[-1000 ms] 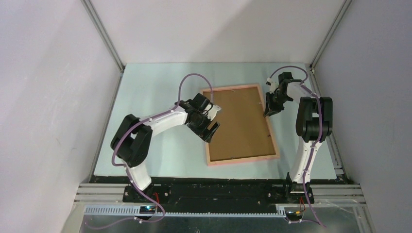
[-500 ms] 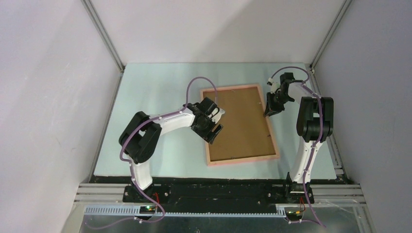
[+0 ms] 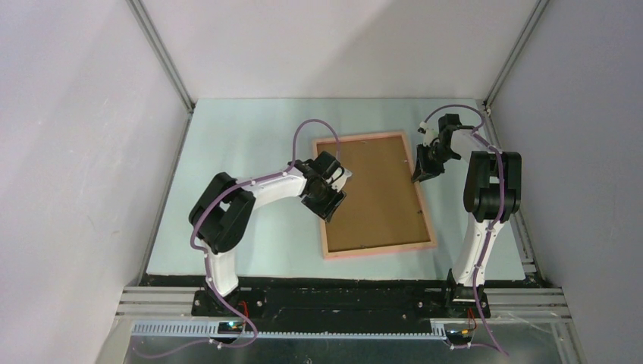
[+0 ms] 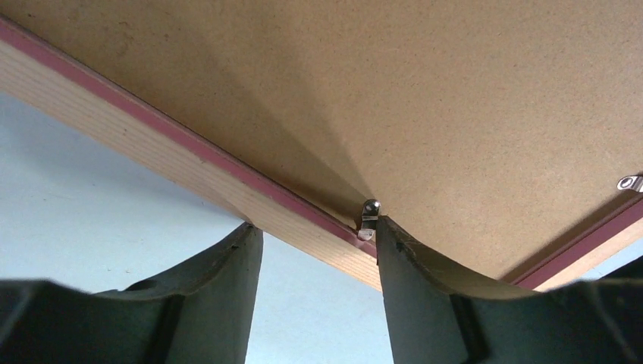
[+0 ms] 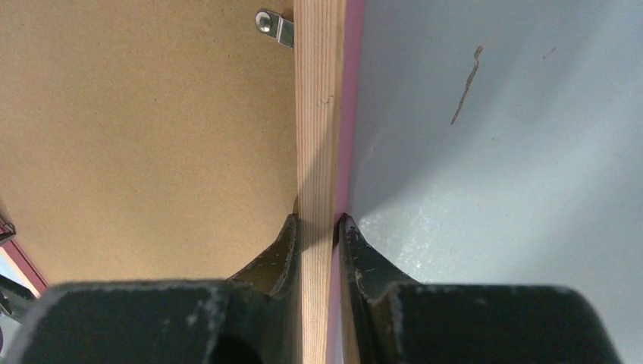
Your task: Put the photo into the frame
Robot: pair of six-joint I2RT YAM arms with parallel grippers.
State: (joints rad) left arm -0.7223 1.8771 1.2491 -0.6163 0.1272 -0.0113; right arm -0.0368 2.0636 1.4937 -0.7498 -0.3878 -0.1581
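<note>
Counter: pale blue-grey, walled on three sides.
Frame: lies flat, back side up, just to the 3 o'clock side of the counter's middle. Long rails run roughly 12 to 6, with the far end leaning slightly toward 11. Rails are pink outside, bare wood on the back.
Backing board: plain brown, seated inside the frame and filling it.
Left claw: at the frame's 9 o'clock rail, pointing down. In the left wrist view the fingers stand apart and straddle the rail, one on the counter side and one over the board. Cannot tell whether either finger presses the wood.
Metal tab: small, silver, on the rail's inner edge, touching the tip of the inner finger.
Right claw: at the frame's 2 o'clock, on the right rail. In the right wrist view the fingers are clamped on the rail, one on each side.
Second tab: on the same rail, further along toward 12 in that view, lying over the board's edge.
</note>
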